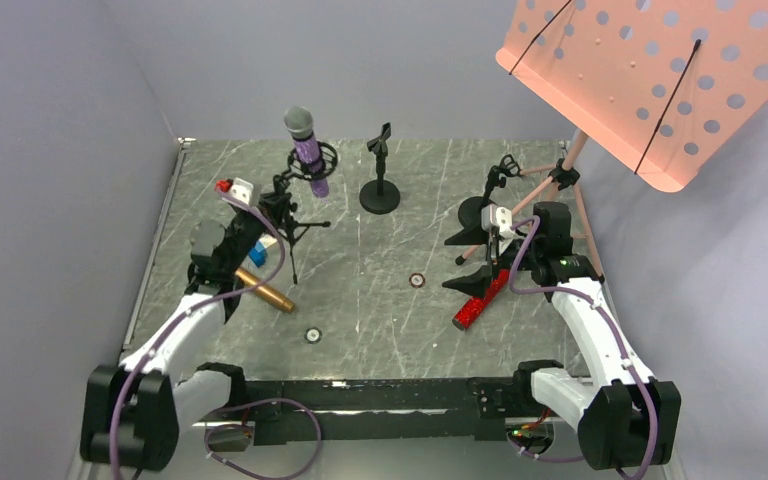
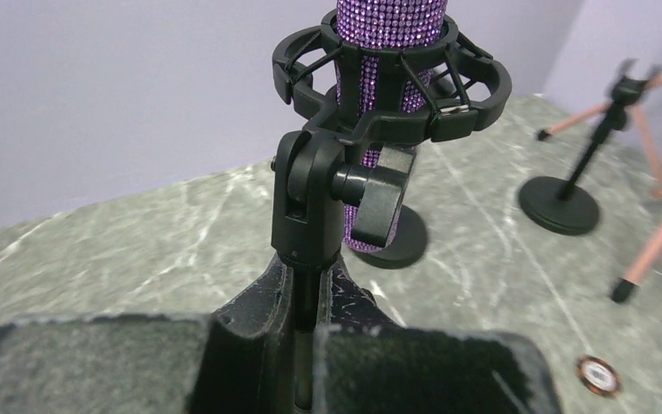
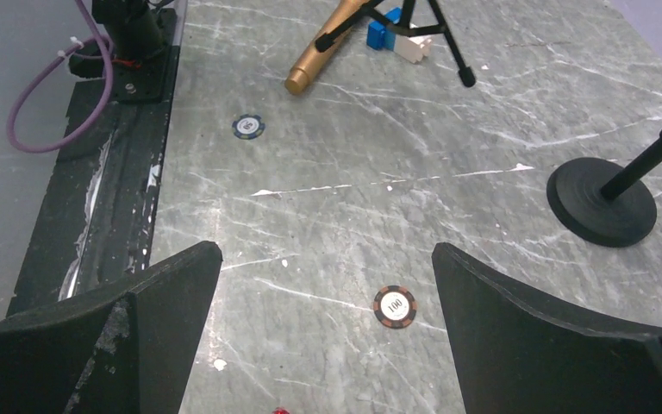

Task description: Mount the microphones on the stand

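Your left fingers (image 2: 246, 336) are squeezed tight on the thin pole of the tripod stand (image 2: 309, 198), at the far left of the counter (image 1: 380, 320). The purple microphone (image 2: 388, 26) sits in that stand's round holder. The gold microphone (image 1: 268, 293) lies flat on the counter near your left arm. The round-foot stand (image 1: 379, 190) is far back in the middle. Your right fingers (image 3: 138, 328) are wide apart above the counter. The red microphone (image 1: 480, 300) lies on the counter just beside them.
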You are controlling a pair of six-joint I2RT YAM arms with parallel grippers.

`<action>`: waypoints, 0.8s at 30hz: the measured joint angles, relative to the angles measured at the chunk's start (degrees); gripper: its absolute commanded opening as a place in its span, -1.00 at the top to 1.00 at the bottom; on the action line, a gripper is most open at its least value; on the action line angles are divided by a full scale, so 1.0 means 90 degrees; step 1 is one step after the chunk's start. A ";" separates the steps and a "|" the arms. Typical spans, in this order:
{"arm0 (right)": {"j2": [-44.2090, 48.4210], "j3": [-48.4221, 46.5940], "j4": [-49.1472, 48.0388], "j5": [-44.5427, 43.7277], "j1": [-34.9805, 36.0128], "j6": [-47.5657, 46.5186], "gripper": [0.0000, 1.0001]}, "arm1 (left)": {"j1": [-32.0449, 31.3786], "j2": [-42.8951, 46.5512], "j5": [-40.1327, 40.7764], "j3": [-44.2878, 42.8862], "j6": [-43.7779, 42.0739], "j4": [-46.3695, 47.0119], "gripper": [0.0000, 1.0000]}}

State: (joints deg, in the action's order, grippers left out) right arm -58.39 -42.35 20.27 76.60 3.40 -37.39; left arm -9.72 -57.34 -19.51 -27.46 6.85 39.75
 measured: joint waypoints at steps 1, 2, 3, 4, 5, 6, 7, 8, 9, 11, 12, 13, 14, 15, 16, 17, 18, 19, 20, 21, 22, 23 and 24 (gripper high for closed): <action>0.0000 0.0000 0.0019 0.0000 0.0000 -0.0015 -0.99 | 0.0155 -0.0250 -0.0005 -0.0083 0.0010 0.0121 1.00; 0.0000 0.0000 0.0032 -0.0002 0.0000 -0.0024 -0.99 | 0.0294 -0.0483 -0.0015 -0.0175 0.0032 0.0245 1.00; 0.0000 0.0000 0.0036 -0.0002 0.0000 -0.0044 -0.99 | 0.0478 -0.0833 -0.0032 -0.0323 0.0058 0.0420 1.00; 0.0000 0.0000 0.0044 -0.0002 -0.0002 -0.0066 -0.99 | 0.0588 -0.1066 -0.0041 -0.0430 0.0083 0.0537 1.00; 0.0000 0.0000 0.0056 -0.0002 -0.0005 -0.0078 -0.99 | 0.0712 -0.1331 -0.0066 -0.0559 0.0121 0.0697 1.00; 0.0000 -0.0002 0.0090 -0.0002 -0.0005 -0.0121 -0.99 | 0.0818 -0.1562 -0.0090 -0.0687 0.0160 0.0811 1.00; 0.0000 -0.0002 0.0138 -0.0002 -0.0005 -0.0165 -0.99 | 0.0918 -0.1770 -0.0134 -0.0823 0.0209 0.0923 1.00; -0.0002 -0.0005 0.0177 -0.0005 -0.0005 -0.0194 -0.99 | 0.1008 -0.1950 -0.0170 -0.0945 0.0238 0.1018 1.00; -0.0005 -0.0005 0.0243 -0.0005 -0.0005 -0.0243 -0.99 | 0.1115 -0.2137 -0.0226 -0.1095 0.0284 0.1112 1.00; -0.0022 -0.0022 0.0359 -0.0007 -0.0005 -0.0342 -0.99 | 0.1311 -0.2509 -0.0342 -0.1416 0.0359 0.1324 1.00; -0.0044 -0.0049 0.0437 -0.0007 -0.0005 -0.0401 -0.99 | 0.1401 -0.2676 -0.0359 -0.1542 0.0386 0.1443 1.00; -0.0066 -0.0075 0.0498 -0.0010 -0.0005 -0.0457 -0.99 | 0.1494 -0.2841 -0.0376 -0.1664 0.0406 0.1569 1.00; -0.0095 -0.0102 0.0554 -0.0010 -0.0007 -0.0508 -0.99 | 0.1569 -0.2980 -0.0391 -0.1753 0.0430 0.1678 1.00; -0.0117 -0.0121 0.0605 -0.0012 -0.0007 -0.0561 -0.99 | 0.1673 -0.3167 -0.0427 -0.1868 0.0476 0.1829 1.00; -0.0131 -0.0129 0.0636 -0.0012 -0.0007 -0.0590 -0.99 | 0.1751 -0.3327 -0.0457 -0.1970 0.0515 0.1926 1.00; -0.0146 -0.0136 0.0685 -0.0015 -0.0007 -0.0629 -0.99 | 0.1838 -0.3521 -0.0486 -0.2084 0.0551 0.2038 1.00; -0.0165 -0.0148 0.0738 -0.0015 -0.0007 -0.0670 -0.99 | 0.1933 -0.3735 -0.0512 -0.2220 0.0583 0.2149 1.00; -0.0187 -0.0163 0.0780 -0.0019 -0.0007 -0.0707 -0.99 | 0.2018 -0.3944 -0.0515 -0.2348 0.0612 0.2215 1.00; -0.0211 -0.0177 0.0814 -0.0024 -0.0007 -0.0746 -0.99 | 0.2091 -0.4121 -0.0520 -0.2467 0.0636 0.2242 1.00; -0.0231 -0.0194 0.0860 -0.0027 -0.0010 -0.0797 -0.99 | 0.2149 -0.4274 -0.0520 -0.2582 0.0646 0.2237 1.00; -0.0260 -0.0211 0.0908 -0.0029 -0.0010 -0.0848 -0.99 | 0.2208 -0.4418 -0.0520 -0.2686 0.0641 0.2225 1.00; -0.0282 -0.0228 0.0957 -0.0032 -0.0010 -0.0891 -0.99 | 0.2263 -0.4561 -0.0517 -0.2803 0.0627 0.2217 1.00; -0.0330 -0.0262 0.1047 -0.0032 -0.0010 -0.0959 -0.99 | 0.2302 -0.4668 -0.0515 -0.2888 0.0600 0.2212 1.00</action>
State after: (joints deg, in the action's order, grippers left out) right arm -61.36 -44.71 29.69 76.31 3.31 -46.02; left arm 11.00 -99.35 -24.14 -53.45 12.25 59.66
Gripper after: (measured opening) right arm 0.992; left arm 0.077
